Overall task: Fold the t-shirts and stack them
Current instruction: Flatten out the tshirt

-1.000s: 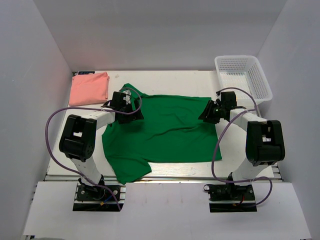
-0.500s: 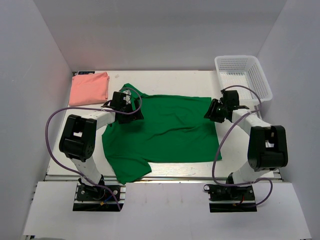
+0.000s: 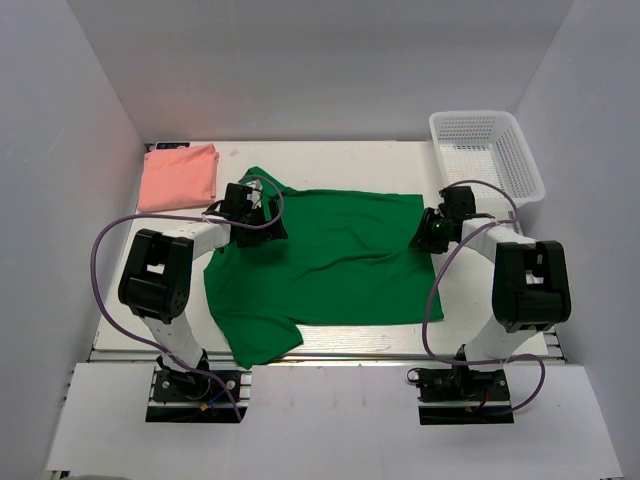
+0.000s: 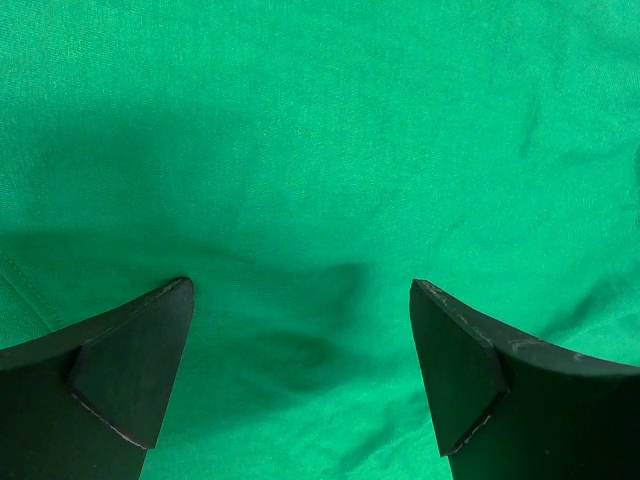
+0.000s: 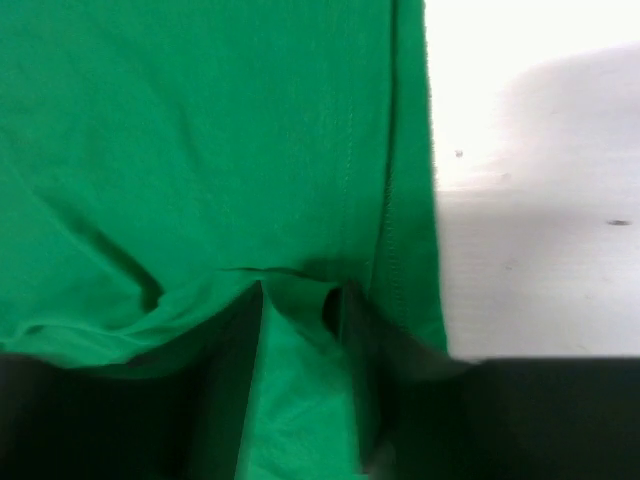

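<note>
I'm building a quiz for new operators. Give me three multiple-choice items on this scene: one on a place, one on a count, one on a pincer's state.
1. Where on the table does the pink t-shirt lie? A) near edge B) middle C) far left corner
2. How many t-shirts show? A) one B) two C) three
3. How is the left pincer? A) open over the green t-shirt B) shut on the pink t-shirt C) shut on the table's edge

Answers: 1 C, it lies folded in that corner, apart from the green one. 2 B, one green and one pink. 3 A, its wrist view shows the fingers wide apart above green cloth.
</note>
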Action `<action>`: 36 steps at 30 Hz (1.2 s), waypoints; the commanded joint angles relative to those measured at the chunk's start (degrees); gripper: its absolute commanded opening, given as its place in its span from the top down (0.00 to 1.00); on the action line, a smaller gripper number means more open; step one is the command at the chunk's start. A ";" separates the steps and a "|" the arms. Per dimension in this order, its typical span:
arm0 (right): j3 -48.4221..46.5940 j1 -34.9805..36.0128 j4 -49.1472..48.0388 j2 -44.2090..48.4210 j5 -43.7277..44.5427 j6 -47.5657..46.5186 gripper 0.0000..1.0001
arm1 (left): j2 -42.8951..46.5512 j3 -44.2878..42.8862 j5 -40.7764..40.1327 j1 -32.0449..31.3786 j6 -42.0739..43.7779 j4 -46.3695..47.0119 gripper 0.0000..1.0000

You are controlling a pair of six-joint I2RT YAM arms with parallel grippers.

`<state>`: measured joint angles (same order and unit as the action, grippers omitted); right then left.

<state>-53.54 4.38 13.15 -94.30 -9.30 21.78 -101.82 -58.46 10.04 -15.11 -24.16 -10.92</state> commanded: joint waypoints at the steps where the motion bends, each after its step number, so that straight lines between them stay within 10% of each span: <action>1: -1.30 -0.34 -1.46 -1.76 -4.06 -0.60 0.64 | -2.42 1.68 -0.73 0.26 0.96 -2.79 0.00; 7: -2.45 -0.25 -0.93 -2.38 -4.15 -0.77 1.00 | -1.81 1.68 -1.87 0.26 0.96 -3.32 0.00; 29: -10.88 -0.69 6.36 -6.23 13.42 -0.16 1.00 | -3.12 -2.26 -13.21 0.26 -3.08 -4.90 0.00; 36: -13.96 -0.78 8.22 -7.05 11.96 -0.77 0.60 | -6.20 -6.67 -8.39 0.79 -3.61 -3.69 0.00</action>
<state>-64.34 4.08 20.49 -103.02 2.35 21.71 -106.41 -64.79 1.04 -14.98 -27.29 -12.82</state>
